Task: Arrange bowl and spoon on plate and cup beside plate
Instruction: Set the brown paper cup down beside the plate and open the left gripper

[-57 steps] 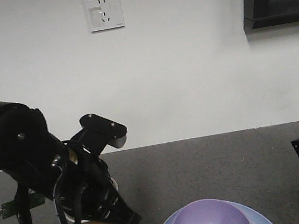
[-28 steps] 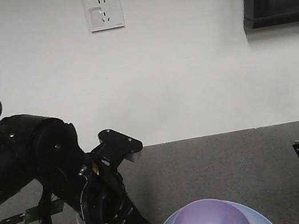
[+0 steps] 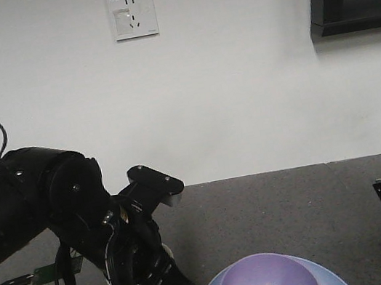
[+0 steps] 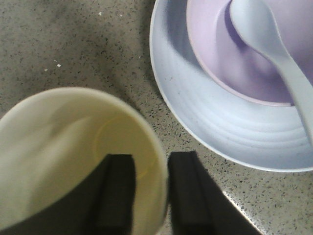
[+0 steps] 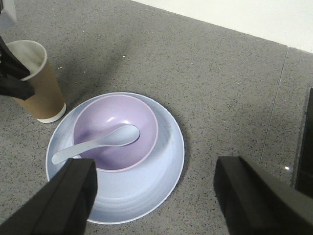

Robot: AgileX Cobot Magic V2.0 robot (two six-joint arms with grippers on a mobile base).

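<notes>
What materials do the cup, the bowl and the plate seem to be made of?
The cup looks like paper: matte brown wall, white inside and a thin rolled rim. The bowl seems to be plastic, smooth matte lavender with a paler rim and soft highlights. The plate also looks like plastic, though glazed ceramic cannot be ruled out: pale blue, faint concentric rings, slight sheen.

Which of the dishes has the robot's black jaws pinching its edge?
The brown paper cup. One jaw of the left gripper sits inside its rim, the other outside. The purple bowl and blue plate beside it are not gripped.
</notes>
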